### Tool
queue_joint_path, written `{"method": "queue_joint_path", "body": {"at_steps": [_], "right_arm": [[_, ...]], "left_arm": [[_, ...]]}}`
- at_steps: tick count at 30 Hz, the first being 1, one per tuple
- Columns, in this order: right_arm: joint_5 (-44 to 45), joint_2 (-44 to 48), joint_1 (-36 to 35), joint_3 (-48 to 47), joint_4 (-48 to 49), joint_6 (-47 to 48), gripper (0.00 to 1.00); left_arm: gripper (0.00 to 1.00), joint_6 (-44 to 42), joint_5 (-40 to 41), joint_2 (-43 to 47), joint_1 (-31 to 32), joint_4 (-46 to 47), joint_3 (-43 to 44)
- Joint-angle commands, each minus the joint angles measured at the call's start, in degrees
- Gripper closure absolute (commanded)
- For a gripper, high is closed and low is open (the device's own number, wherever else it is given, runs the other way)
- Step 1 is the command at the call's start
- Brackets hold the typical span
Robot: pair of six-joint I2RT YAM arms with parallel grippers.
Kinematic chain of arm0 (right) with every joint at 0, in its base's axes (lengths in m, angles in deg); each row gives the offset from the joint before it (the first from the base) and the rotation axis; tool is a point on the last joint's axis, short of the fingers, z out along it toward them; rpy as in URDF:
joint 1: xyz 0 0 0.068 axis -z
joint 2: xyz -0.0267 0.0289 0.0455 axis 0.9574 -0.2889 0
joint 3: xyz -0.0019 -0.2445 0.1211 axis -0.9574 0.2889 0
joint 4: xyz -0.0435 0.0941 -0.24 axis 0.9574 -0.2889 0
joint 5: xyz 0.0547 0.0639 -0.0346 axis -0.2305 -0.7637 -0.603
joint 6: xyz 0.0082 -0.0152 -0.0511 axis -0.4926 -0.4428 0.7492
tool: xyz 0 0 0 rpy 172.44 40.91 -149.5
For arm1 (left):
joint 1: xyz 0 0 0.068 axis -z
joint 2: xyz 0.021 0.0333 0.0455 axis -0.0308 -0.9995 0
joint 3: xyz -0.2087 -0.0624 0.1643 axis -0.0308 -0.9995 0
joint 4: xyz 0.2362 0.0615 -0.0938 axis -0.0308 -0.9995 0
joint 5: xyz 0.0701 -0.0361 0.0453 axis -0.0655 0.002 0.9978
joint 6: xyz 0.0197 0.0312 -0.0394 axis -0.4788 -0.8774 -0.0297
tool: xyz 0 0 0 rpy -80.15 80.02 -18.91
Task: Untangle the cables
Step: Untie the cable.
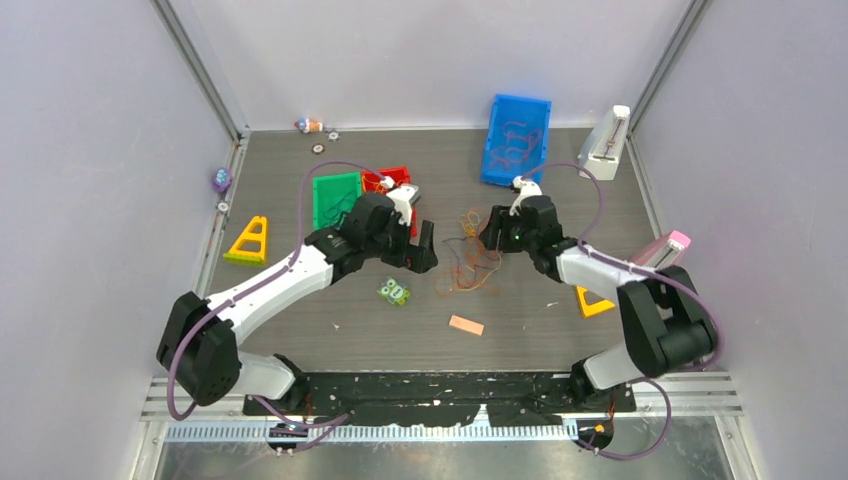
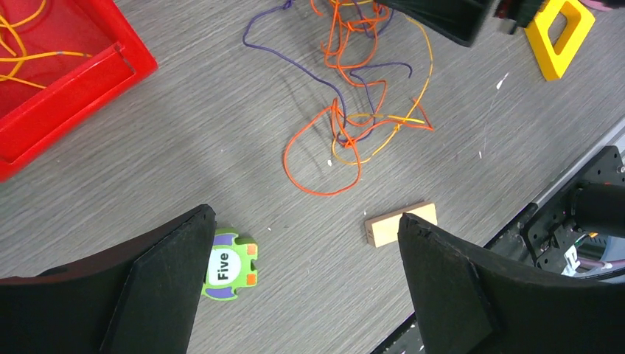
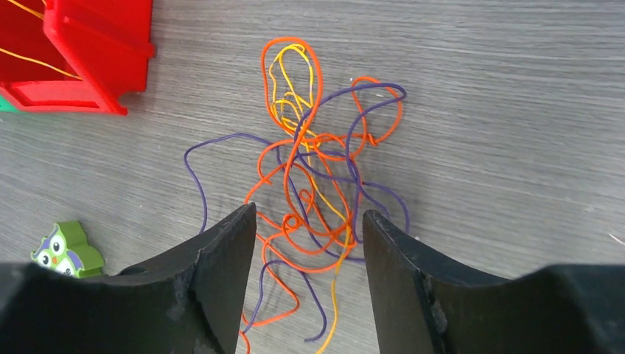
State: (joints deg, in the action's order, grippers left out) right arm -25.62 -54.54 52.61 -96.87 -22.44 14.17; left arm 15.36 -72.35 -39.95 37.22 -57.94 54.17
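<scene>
Tangled in a heap on the grey table (image 1: 520, 325), between the two arms: the cables (image 3: 317, 184), orange, yellow and purple. Straddling the knot with fingers apart and nothing pinched, the right gripper (image 3: 308, 214); hovering just beside it, spread wide and empty, the left gripper (image 2: 306, 217). Likely featherweight, limp and slippery, prone to dragging as one clump. Best taken at an outlying loop, such as the purple strand (image 3: 193, 166) trailing toward the red bin (image 3: 96, 51).

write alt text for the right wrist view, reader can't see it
A tangle of thin orange, yellow and purple cables lies on the grey wood-grain table, its near end framed between the open black fingers of the right gripper. A red bin sits at top left and a green owl piece at lower left.
</scene>
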Motion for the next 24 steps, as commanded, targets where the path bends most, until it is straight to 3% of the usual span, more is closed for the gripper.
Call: {"method": "queue_joint_path", "body": {"at_steps": [1, 3, 5, 6, 8, 10, 14, 24], "right_arm": [[-1.5, -6.4, -0.7, -6.5, -1.8, 2.2, 0.40], [-0.1, -9.8, -0.8, -9.8, -3.0, 2.5, 0.44], [0.1, -12.2, -0.9, -11.4, -3.8, 2.7, 0.59], [-0.1, -12.9, -0.9, -11.7, -4.2, 2.7, 0.73], [-0.7, -11.7, -1.4, -11.5, -4.0, 2.8, 0.86], [-0.7, -8.4, -2.1, -10.3, -3.8, 3.1, 0.91], [-1.1, 0.1, -3.0, -9.7, -7.4, 2.2, 0.94], [-15.7, 15.8, -3.5, -14.0, -19.5, -0.1, 0.95]], "left_arm": [[0.06, -0.4, -0.6, 4.8, 0.0, 5.1, -2.2], [0.06, -0.6, 0.0, 7.1, 0.0, 4.8, -3.8], [0.06, -0.9, 0.4, 9.6, -0.1, 4.4, -6.0], [0.06, -1.2, 0.6, 11.4, -0.1, 4.1, -6.7], [0.06, -1.7, 0.9, 14.0, 0.0, 3.5, -8.0], [0.06, -2.6, 0.5, 16.6, -0.1, 3.4, -9.5], [0.05, -3.8, -0.9, 21.0, 0.0, 5.3, -11.7], [0.08, -2.9, -8.4, 23.3, 0.0, 18.0, -15.5]]}}
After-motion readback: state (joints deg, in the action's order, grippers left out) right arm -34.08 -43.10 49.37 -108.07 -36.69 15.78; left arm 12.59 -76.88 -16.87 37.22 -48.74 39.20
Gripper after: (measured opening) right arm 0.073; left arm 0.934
